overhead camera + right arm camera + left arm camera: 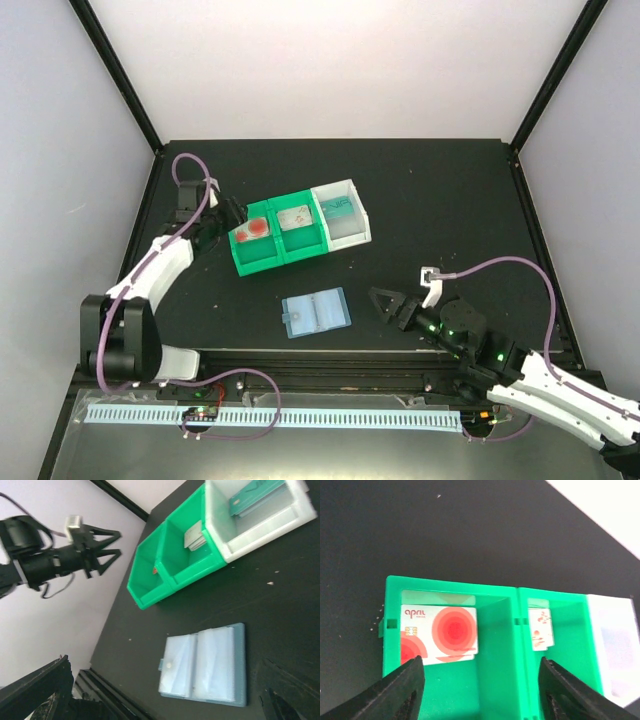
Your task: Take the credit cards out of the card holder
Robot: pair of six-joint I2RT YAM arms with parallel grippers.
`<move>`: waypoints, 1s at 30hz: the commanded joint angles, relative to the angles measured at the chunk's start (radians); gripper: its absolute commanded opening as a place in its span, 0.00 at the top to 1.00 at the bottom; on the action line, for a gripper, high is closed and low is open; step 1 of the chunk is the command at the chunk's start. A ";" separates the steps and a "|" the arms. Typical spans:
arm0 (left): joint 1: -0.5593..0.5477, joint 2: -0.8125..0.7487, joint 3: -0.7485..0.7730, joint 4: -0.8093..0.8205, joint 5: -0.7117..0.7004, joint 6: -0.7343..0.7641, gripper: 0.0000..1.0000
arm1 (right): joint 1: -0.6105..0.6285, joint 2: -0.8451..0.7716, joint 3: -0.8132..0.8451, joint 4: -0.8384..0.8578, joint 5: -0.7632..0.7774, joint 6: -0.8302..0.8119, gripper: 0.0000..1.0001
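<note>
Black table (440, 200); nearest, we noted holder (316, 313) lying open, right gripper (385, 303) beside it, jaws apart. Farther: red-marked card (255, 228) in green bin (280, 262), teal card (337, 208) in white bin (350, 236); left gripper (228, 215) above green bin, jaws apart.

A green two-compartment bin (285, 258) is set against a white bin (352, 233) (apparently touching) on a black table (450, 200).

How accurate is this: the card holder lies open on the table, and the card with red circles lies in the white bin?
Wrong bin. The card with red circles lies in the green bin's end compartment, as the left wrist view shows. The card holder does lie open on the table.
</note>
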 commanded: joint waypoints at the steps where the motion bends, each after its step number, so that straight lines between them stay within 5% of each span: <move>1: 0.007 -0.112 0.037 -0.075 0.067 0.010 0.29 | 0.002 -0.031 0.084 -0.179 0.085 -0.070 0.00; 3: 0.008 -0.173 0.029 -0.099 0.099 0.016 0.03 | 0.002 -0.042 0.127 -0.261 0.119 -0.089 0.00; 4: 0.008 -0.205 0.022 -0.106 0.122 0.023 0.01 | 0.002 -0.049 0.150 -0.297 0.135 -0.095 0.00; 15: -0.001 -0.539 -0.115 -0.117 0.596 0.060 0.01 | 0.002 0.039 0.469 -0.626 0.305 -0.165 0.00; 30: -0.087 -0.976 -0.194 -0.305 0.658 0.103 0.01 | 0.002 0.013 0.589 -0.598 0.306 -0.245 0.00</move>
